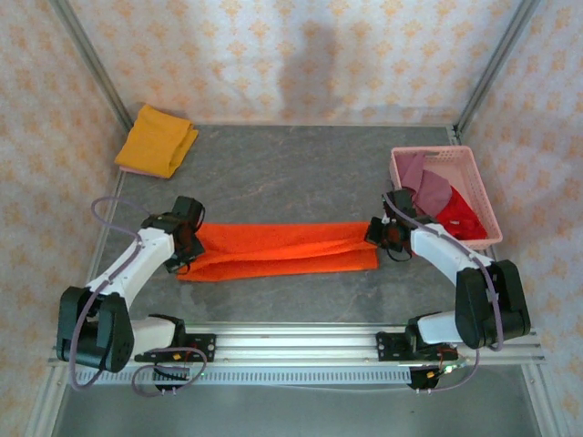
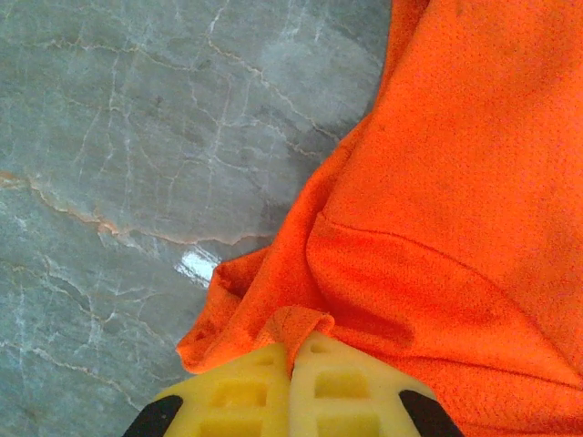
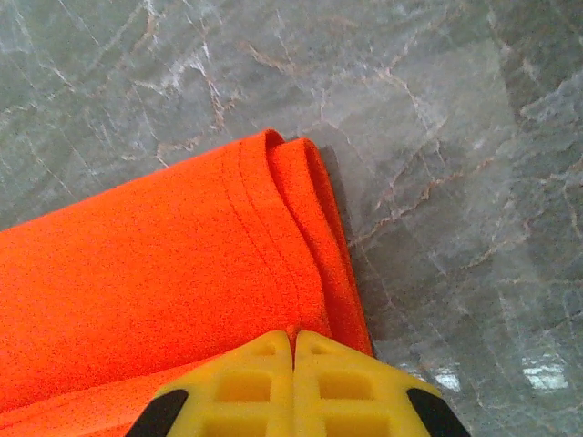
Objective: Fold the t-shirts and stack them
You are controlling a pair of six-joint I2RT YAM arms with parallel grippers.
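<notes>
A bright orange t-shirt (image 1: 278,249) lies stretched into a long narrow band across the middle of the grey table. My left gripper (image 1: 189,244) is shut on its left end; in the left wrist view a fold of orange cloth (image 2: 301,320) is pinched between the yellow fingers (image 2: 246,387). At the right end my right gripper (image 1: 381,233) is shut on the shirt's hemmed edge (image 3: 291,273), the yellow pads (image 3: 337,373) pressed together over it. A mustard yellow t-shirt (image 1: 158,139) lies folded at the back left. Red (image 1: 458,217) and mauve (image 1: 428,187) shirts sit crumpled in the basket.
The pink lattice basket (image 1: 474,177) stands at the back right, just behind the right arm. A metal rail (image 1: 291,341) runs along the near edge. Patterned walls close the back and both sides.
</notes>
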